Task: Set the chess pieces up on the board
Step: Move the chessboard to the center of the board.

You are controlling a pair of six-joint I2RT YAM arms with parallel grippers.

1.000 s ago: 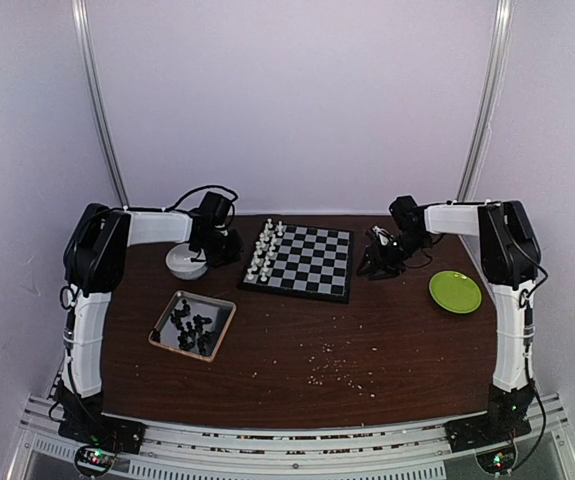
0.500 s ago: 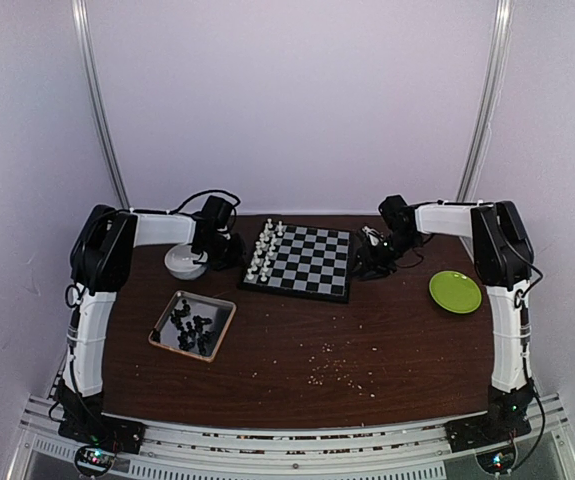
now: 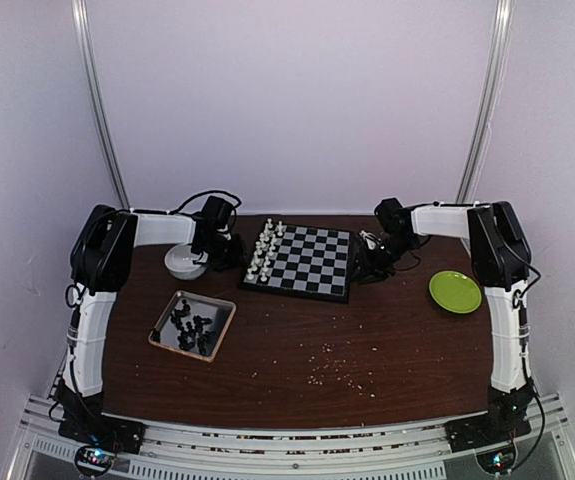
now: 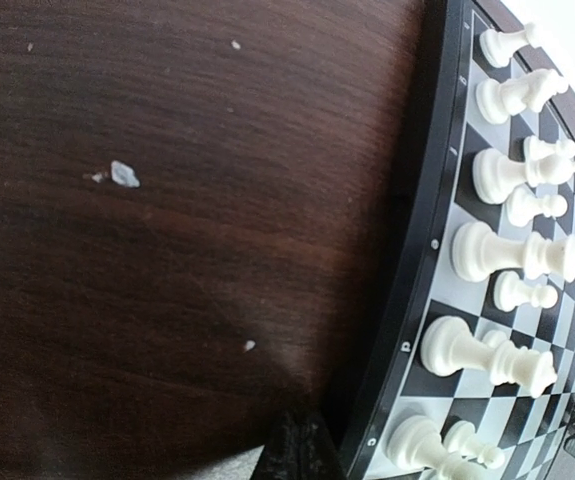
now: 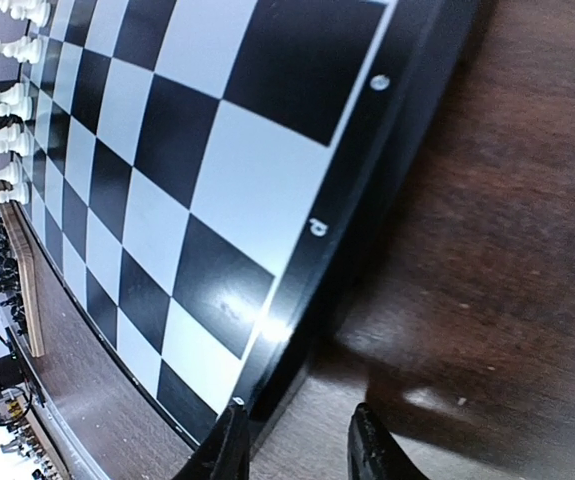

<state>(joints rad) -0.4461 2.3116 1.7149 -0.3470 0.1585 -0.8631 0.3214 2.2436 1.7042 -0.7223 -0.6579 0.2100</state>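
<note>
At the far left, the left arm (image 3: 157,228) reaches low over the bench (image 3: 297,375), its wrist between a white bowl (image 3: 182,268) and the left border of the board (image 3: 317,262). The left jaws are together with no piece seen in them, so this arm looks parked rather than carrying. Nearer, a shallow tray (image 3: 165,316) holds the black pieces (image 3: 193,328) in a loose heap, probably as stock to draw from. The board lies flat at the far middle of the bench. The white pieces (image 3: 264,250) stand upright in two files along its left edge, and the right-hand files are unfilled, likely kept for black. The right arm (image 3: 447,218) is bent low at the board's right border. The right jaws stand apart, one fingertip (image 5: 230,445) at the border's corner and the other over wood, clamped on nothing that shows, perhaps placed to nudge or steady the board. A green plate (image 3: 455,292) sits well to the right. The bench is dark brown wood with pale crumbs (image 3: 339,368) scattered toward its near side. Plain pale walls close it in, with a metal post (image 3: 97,110) at each far corner.
</note>
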